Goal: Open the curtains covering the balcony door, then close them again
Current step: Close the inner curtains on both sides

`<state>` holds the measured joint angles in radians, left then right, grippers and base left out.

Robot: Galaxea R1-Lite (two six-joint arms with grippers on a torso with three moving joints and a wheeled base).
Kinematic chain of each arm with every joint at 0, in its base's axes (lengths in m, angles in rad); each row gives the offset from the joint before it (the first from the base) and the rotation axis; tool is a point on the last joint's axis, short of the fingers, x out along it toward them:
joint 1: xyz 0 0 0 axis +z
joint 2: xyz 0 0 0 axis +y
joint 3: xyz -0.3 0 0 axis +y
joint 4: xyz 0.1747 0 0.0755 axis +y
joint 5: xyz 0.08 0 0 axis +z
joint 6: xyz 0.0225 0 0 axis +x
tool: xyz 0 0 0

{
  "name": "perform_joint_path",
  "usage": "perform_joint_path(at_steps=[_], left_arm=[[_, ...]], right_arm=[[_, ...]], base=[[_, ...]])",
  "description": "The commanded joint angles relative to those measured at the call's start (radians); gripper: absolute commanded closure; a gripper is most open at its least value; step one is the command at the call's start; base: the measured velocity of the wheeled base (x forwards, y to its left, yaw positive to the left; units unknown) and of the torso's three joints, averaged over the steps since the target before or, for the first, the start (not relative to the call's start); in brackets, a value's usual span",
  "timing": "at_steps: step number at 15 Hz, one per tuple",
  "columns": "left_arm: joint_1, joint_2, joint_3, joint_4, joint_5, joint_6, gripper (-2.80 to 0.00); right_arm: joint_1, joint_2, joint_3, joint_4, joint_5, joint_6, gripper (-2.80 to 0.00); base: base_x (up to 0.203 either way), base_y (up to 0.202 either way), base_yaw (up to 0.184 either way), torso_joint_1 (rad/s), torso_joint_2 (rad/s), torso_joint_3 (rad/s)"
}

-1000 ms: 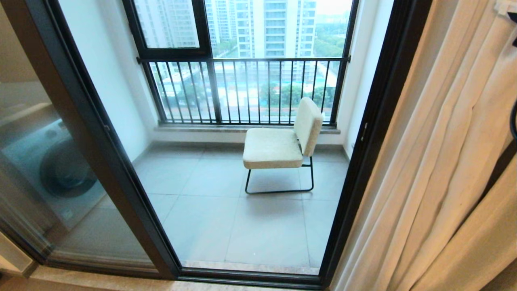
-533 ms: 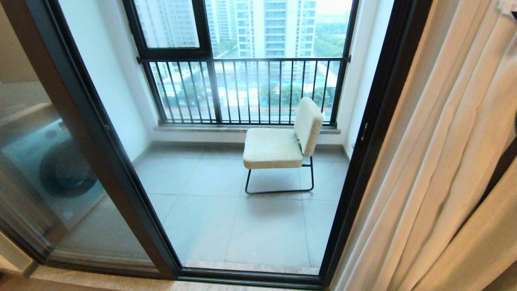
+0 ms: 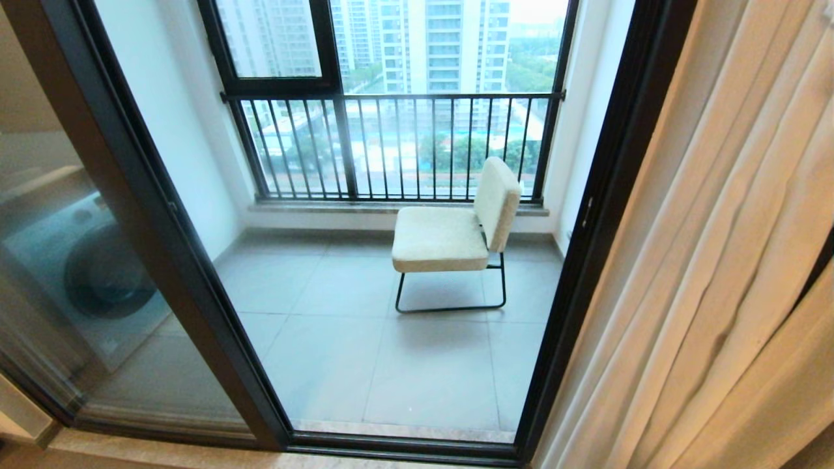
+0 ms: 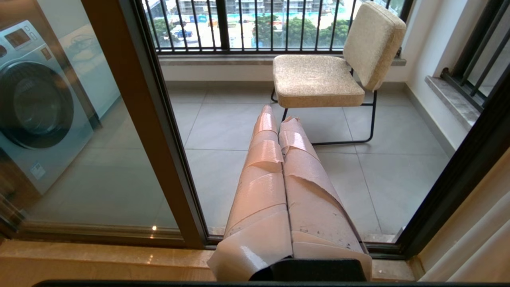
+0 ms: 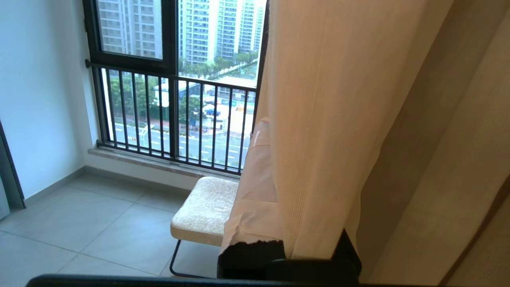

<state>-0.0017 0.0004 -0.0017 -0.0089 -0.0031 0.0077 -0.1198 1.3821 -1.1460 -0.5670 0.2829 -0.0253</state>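
Head view: curtains (image 3: 717, 260) bunched right of balcony door (image 3: 606, 215), doorway uncovered. Left wrist: left tool (image 4: 277, 119) pinched together, empty, idle. Right wrist: right tool (image 5: 263, 131) clamped on curtain edge; closing step likely, needs leftward pull.

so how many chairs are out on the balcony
1. The chair stands on the balcony floor tiles just in front of the railing, toward the right side, near the curtain. The gathered curtain could hide something further right.
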Motion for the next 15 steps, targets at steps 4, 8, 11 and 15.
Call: perform_joint_path(at_steps=[4,8,11,15], left_arm=[[0.001,0.0,0.0,0.0,0.0,-0.002,0.0],[0.0,0.0,0.0,0.0,0.0,-0.002,0.0],[0.0,0.0,0.0,-0.001,0.0,-0.003,0.0],[0.0,0.0,0.0,-0.002,0.0,-0.003,0.0]], right_arm=[[-0.001,0.0,0.008,-0.002,-0.009,0.0,0.0],[0.0,0.003,0.009,-0.002,-0.01,0.001,0.0],[0.0,0.006,0.008,-0.002,-0.01,-0.001,0.0],[0.0,0.008,0.008,-0.002,-0.01,0.001,0.0]], base=[[0.0,0.0,0.0,0.0,0.0,0.0],[0.0,0.0,0.0,0.0,0.0,0.0],[-0.001,0.06,-0.008,0.001,0.0,0.002],[0.0,0.186,-0.002,0.001,0.0,0.001]])
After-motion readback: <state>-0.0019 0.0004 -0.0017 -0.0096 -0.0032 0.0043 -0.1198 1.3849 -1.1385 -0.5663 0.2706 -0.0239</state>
